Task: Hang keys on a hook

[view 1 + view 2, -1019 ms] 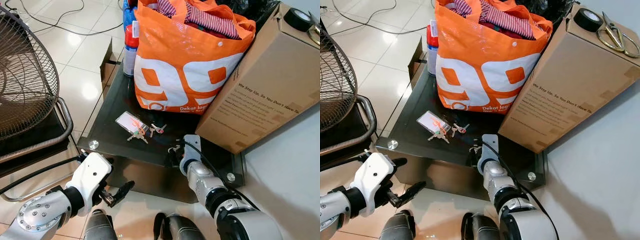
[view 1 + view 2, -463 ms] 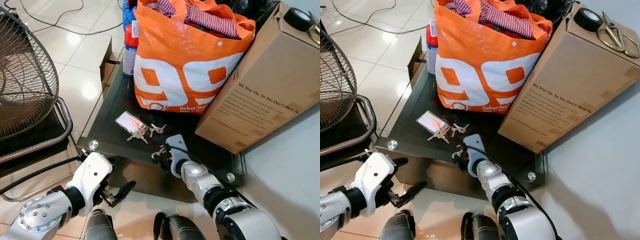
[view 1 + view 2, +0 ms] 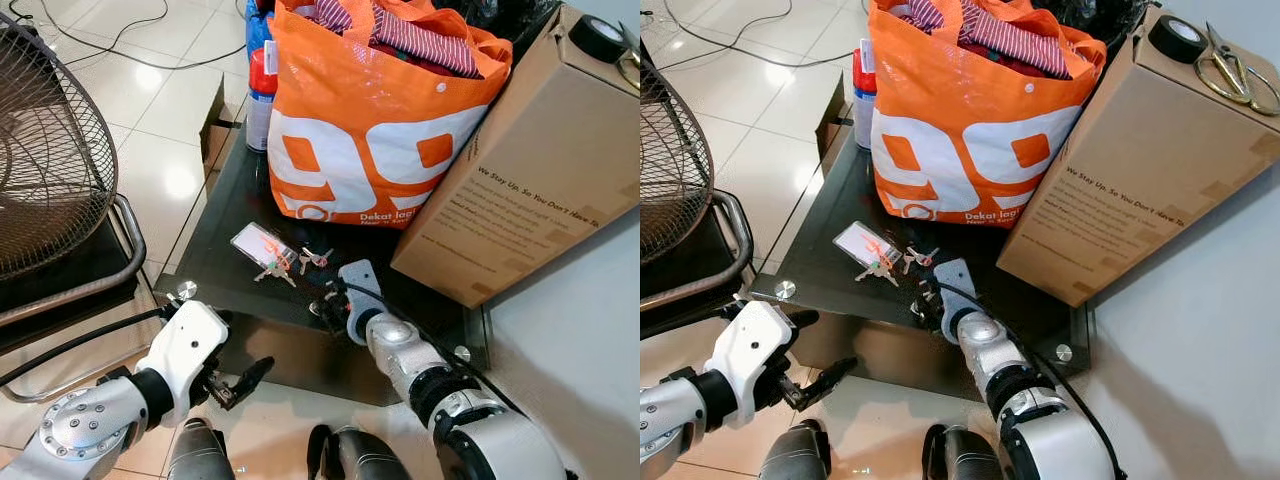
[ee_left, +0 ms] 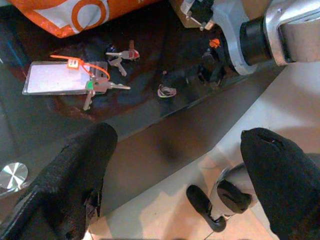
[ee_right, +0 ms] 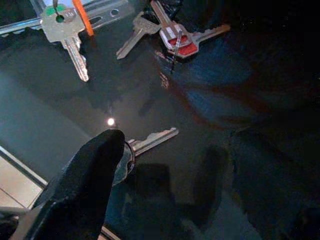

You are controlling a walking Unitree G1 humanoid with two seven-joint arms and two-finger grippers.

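Task barely begun. One set of keys picked up, others lying flat on table (image 3: 225, 245) beside bag (image 3: 370, 120). Right gripper (image 3: 333, 300) set low just beside other keys, holding a key on a ring. Left gripper (image 3: 240, 378) open, idle below table edge. Hook not found yet.

Bright room light bouncing off shiny floor tiles (image 3: 165, 180) at nine o'clock, dark glass table (image 3: 215, 265) staying sharp, right wrist view looking dim.
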